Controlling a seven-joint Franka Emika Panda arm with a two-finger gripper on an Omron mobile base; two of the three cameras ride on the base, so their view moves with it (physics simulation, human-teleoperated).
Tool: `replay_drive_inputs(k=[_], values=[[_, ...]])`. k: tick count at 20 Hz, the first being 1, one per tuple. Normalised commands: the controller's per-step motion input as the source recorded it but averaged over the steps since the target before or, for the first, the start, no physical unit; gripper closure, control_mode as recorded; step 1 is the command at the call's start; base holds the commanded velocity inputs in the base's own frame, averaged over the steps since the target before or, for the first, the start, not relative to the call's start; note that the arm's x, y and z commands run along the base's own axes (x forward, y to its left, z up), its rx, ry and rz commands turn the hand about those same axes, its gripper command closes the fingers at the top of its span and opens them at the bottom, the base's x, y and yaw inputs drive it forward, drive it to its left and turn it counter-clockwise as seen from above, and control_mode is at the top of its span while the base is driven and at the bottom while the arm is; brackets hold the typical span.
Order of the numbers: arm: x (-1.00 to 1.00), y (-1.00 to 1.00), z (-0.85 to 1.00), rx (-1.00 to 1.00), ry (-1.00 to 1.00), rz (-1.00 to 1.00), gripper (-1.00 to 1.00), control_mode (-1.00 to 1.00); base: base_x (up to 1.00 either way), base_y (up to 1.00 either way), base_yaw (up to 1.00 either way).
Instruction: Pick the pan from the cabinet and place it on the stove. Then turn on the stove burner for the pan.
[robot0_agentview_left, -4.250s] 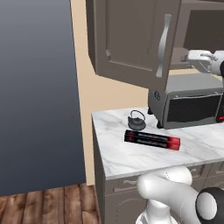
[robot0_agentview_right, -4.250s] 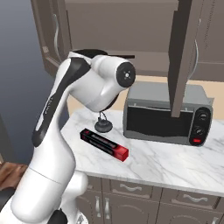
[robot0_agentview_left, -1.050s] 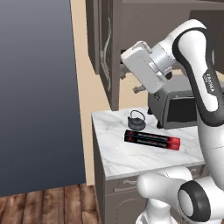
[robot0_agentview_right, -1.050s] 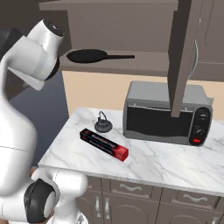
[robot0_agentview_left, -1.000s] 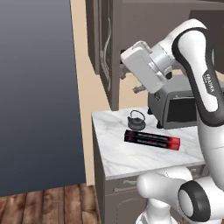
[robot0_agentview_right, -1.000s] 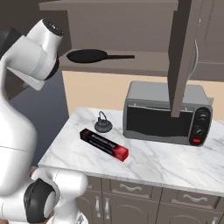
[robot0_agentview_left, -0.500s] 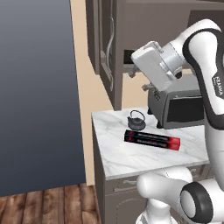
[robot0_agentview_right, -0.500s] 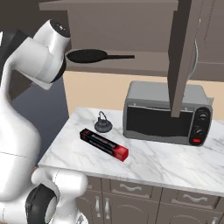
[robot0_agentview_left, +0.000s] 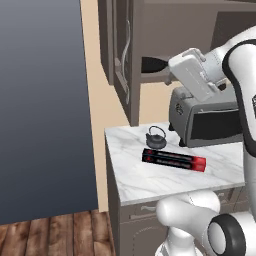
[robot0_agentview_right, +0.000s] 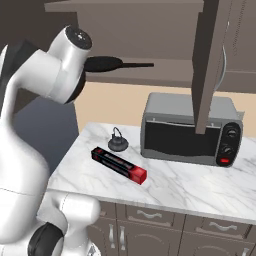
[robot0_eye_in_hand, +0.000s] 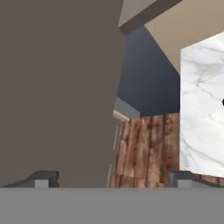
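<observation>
Gripper (robot0_eye_in_hand: 111, 178): two dark fingertips (robot0_eye_in_hand: 43, 178) stand far apart at the bottom of the hand view, jaws wide, nothing between them. Ahead of the left tip is a flat grey-brown cabinet face; ahead of the right tip, wood floor (robot0_eye_in_hand: 144, 148) and the white marble countertop (robot0_eye_in_hand: 202, 109) edge.

In the left base view the white hand block (robot0_agentview_left: 196, 75) is raised to shelf level in front of the open cabinet (robot0_agentview_left: 125, 55), tilted, well above the counter.

Pan (robot0_agentview_right: 104, 63): matte-black frying pan lying flat on the cabinet's lower shelf, its thin handle (robot0_agentview_right: 137, 64) pointing away from the arm toward the open cabinet door (robot0_agentview_right: 207, 65). From the right base view the arm's elbow covers the pan's near rim. From the left base view the pan's dark edge (robot0_agentview_left: 152, 64) shows just beside the hand block, on the shelf. Whether the tool touches it, cannot tell.

Below the hand, on the marble: a small black teapot (robot0_agentview_left: 156, 137), a long black-and-red box (robot0_agentview_left: 173, 159) lying just in front of it, and a grey toaster oven (robot0_agentview_right: 191, 130) against the wall under the open door.
</observation>
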Motion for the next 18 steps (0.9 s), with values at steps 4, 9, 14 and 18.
replay_drive_inputs(k=[4,9,14,18], values=[[0.22,-0.31,0.0,-0.01,-0.06,-0.31,-1.0,-1.0,0.0,0.0,0.0],[0.34,-0.32,0.0,-0.02,0.0,-0.34,-1.0,-1.0,0.0,0.0,0.0],[0.49,-0.37,0.0,-0.02,0.0,-0.32,-1.0,-1.0,0.0,0.0,0.0],[0.66,-0.33,0.0,-0.04,0.0,-0.27,-1.0,-1.0,0.0,0.0,0.0]])
